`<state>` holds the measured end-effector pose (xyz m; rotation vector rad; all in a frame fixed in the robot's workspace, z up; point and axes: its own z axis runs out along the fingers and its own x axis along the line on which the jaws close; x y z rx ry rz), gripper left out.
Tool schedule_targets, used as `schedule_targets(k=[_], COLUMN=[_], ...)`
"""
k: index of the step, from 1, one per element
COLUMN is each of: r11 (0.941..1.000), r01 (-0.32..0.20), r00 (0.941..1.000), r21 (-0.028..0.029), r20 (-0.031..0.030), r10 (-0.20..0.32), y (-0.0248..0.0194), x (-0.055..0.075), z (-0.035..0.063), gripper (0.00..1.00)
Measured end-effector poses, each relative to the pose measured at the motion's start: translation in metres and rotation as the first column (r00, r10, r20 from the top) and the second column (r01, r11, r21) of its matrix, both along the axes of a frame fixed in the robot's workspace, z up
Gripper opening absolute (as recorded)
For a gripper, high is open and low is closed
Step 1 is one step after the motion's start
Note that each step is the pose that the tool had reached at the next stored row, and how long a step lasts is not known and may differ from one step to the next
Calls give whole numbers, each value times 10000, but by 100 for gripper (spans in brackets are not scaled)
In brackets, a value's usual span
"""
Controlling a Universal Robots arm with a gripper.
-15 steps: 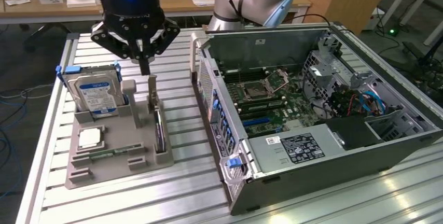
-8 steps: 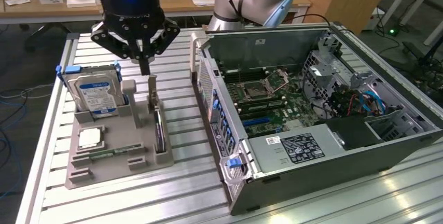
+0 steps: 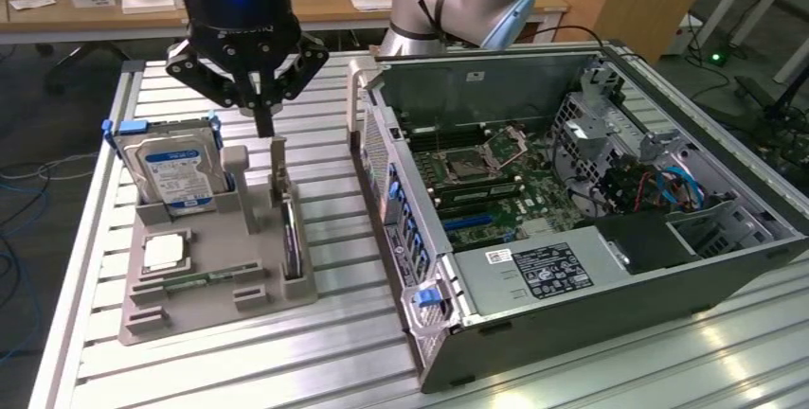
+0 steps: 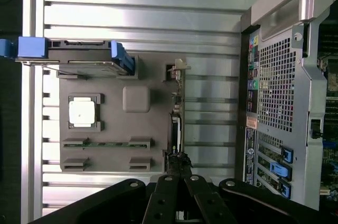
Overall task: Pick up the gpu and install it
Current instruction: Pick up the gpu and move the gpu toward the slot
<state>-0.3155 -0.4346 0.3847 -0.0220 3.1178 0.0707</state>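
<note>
The gpu stands edge-on as a thin dark slab in the grey holder, its metal bracket end pointing up toward the gripper. My gripper hangs just above that bracket end, fingers shut together with nothing between them. In the wrist view the gpu is a slim dark line along the holder's edge, and the shut fingertips hover over one end of it. The open computer case lies on its side to the exterior view's right, its motherboard exposed.
The holder also carries a silver hard drive with a blue label, a processor chip and a green memory stick. The ribbed metal table ends close to the holder on the exterior view's left. The case's rear panel stands beside the gpu.
</note>
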Motion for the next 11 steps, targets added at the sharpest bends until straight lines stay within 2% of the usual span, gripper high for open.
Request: schedule_targets(k=[2,4,5,7,9,11], r11=[10000,10000,10000,10000,10000,10000], r01=[0,0,0,0,0,0], r00=[10000,10000,10000,10000,10000,10000], r21=[0,-1,0,-1,0,0], r20=[0,0,0,0,0,0], r10=[0,0,0,0,0,0], y=[0,0,0,0,0,2], x=[0,0,0,0,0,-1], z=[0,0,0,0,0,0], gripper=[11,24,24,35,35,47])
